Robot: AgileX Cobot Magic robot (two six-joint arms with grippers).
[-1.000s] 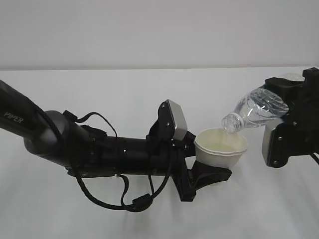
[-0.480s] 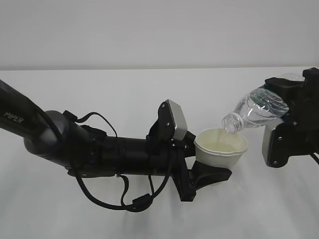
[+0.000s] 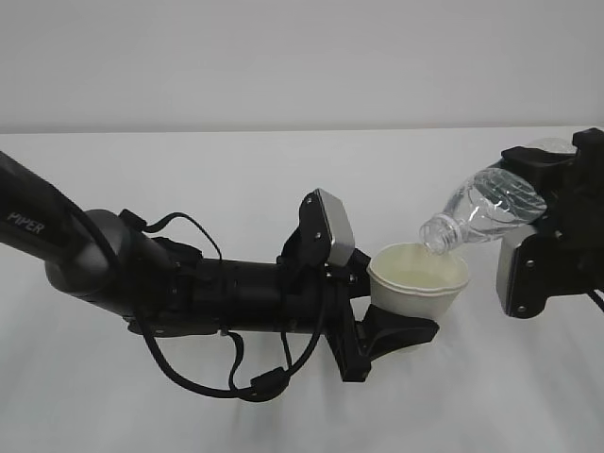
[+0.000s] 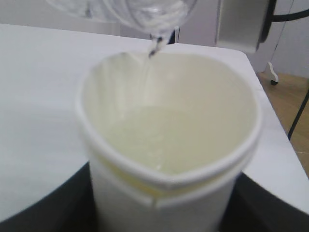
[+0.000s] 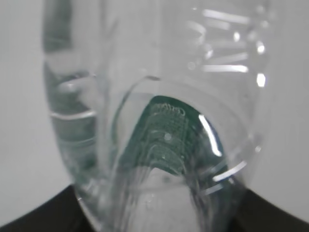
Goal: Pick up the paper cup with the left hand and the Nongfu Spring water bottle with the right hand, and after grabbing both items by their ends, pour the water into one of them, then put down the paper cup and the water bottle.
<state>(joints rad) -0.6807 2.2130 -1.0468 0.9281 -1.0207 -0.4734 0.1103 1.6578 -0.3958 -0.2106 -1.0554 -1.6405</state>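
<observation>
Almost nothing differs from the earlier exterior frames: both arms, the cup and the bottle sit in the same places, and the pour goes on as before.

The left hand [image 3: 401, 321] reaches in from the left edge of the exterior view, its jaws clamped on the lower part of the cup [image 3: 418, 279], which it holds upright above the table [image 3: 236, 170]. In the left wrist view the cup [image 4: 169, 145] fills the frame; its rim is squeezed slightly out of round, and pale water [image 4: 164, 140] lies in its bottom.

The right hand [image 3: 557, 203], to the right of the cup, grips the bottle [image 3: 486, 212] by its base end, jaws closed on it. The bottle is tilted neck-down toward the cup, its open mouth just above the cup's far right rim. Seen from the left wrist, a thin stream falls from the bottle's neck [image 4: 154, 14] into the cup along its far wall. As far as the pictures show, the stream and the tilt match the earlier frames; any rise in the cup's level is too small to tell.

The right wrist view shows the bottle [image 5: 159, 121] close up, clear and ribbed, with its dark green label [image 5: 169, 140] seen through the plastic.
</observation>
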